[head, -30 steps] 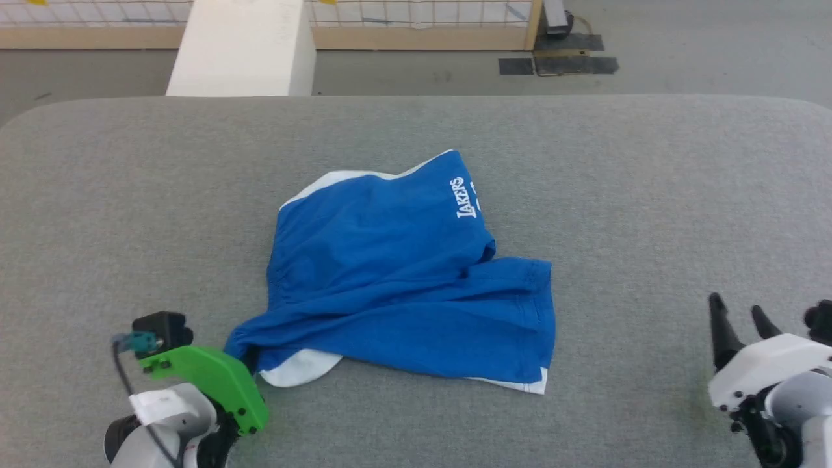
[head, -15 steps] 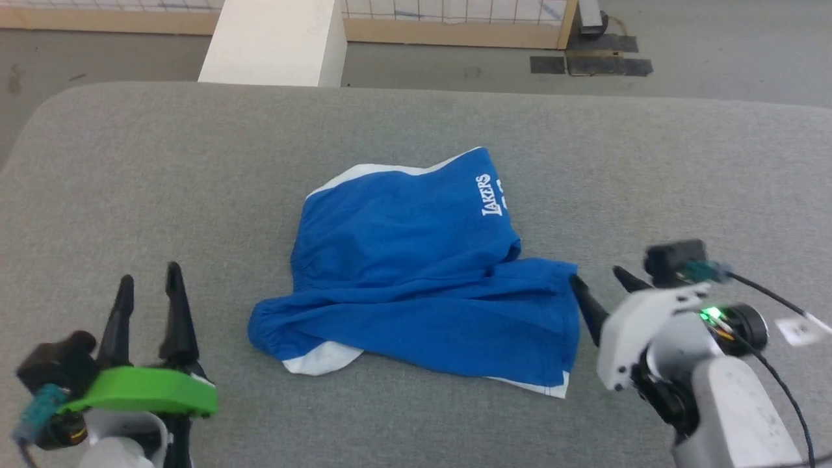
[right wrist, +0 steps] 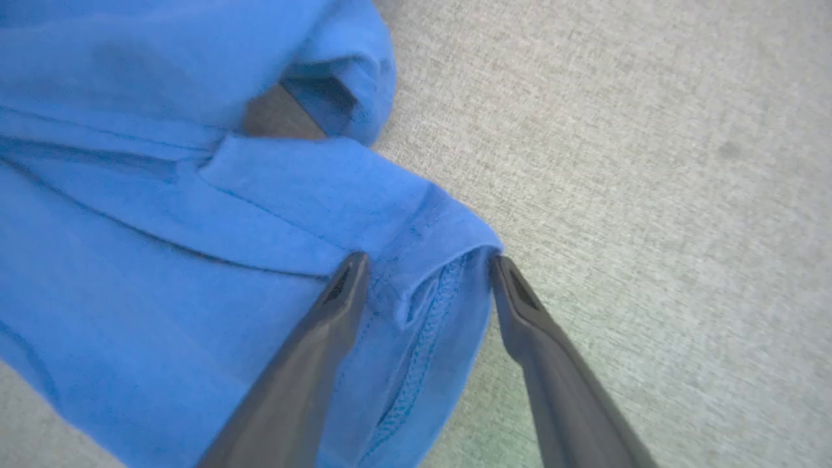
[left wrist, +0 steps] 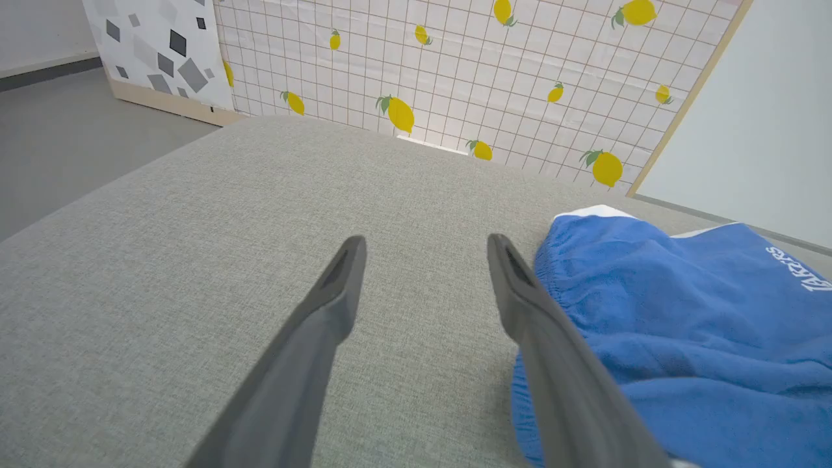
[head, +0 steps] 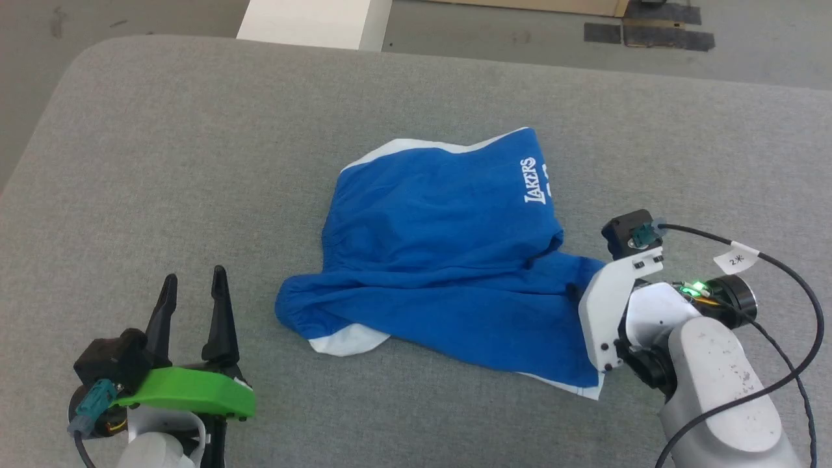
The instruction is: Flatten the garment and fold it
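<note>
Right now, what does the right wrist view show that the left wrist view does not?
In the right wrist view, not the left: the right gripper, open, its fingers either side of a stitched hem corner of the garment.
In the left wrist view, not the right: the left gripper, open over bare table beside the gathered waistband, the white LAKERS lettering, and a lemon-patterned wall.
Both: blue garment on grey table, between or beside two open dark fingers.

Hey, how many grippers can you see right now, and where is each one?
2. The left gripper is open over the table, left of the shorts. The right gripper is open at the shorts' right edge, a hem corner between its fingers.
</note>
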